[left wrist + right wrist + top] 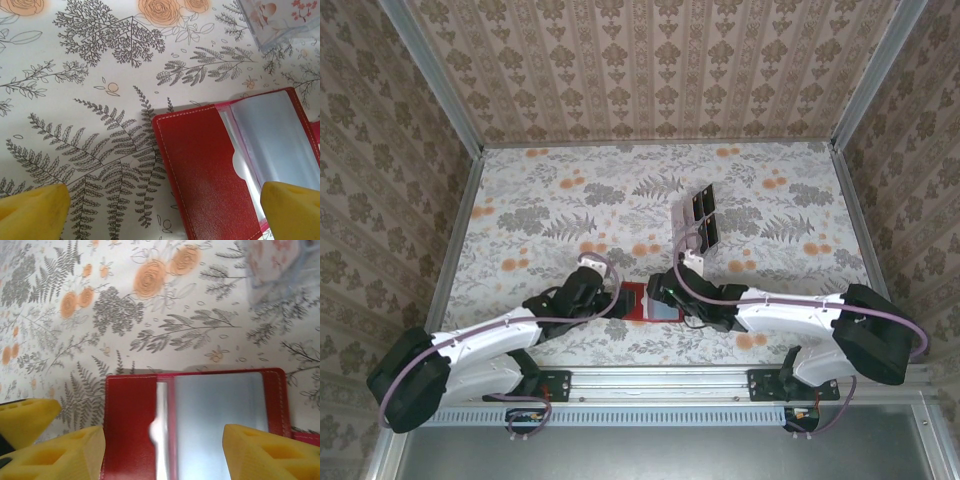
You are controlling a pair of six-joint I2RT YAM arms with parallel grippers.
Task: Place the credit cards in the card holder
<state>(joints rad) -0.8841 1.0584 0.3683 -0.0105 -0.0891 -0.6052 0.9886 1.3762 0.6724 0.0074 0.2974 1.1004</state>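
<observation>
1. Top external: the card holder (638, 305) lies open near the arm bases, between the left gripper (612, 293) and the right gripper (667, 290). The credit cards (709, 232) stand in a clear rack (686, 210) well apart, so none looks loaded yet.
2. Left wrist: the left gripper (162, 212) is spread wide and empty, one fingertip (292, 210) over the holder's (200, 165) clear sleeve (280, 140).
3. Right wrist: the right gripper (162, 452) is part open astride the holder (130, 425), gripping nothing.

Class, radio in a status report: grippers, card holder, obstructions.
Left gripper open, right gripper part open, both at the card holder. Holder lies open, visible sleeve empty, nothing on it. Credit cards in rack beyond.
</observation>
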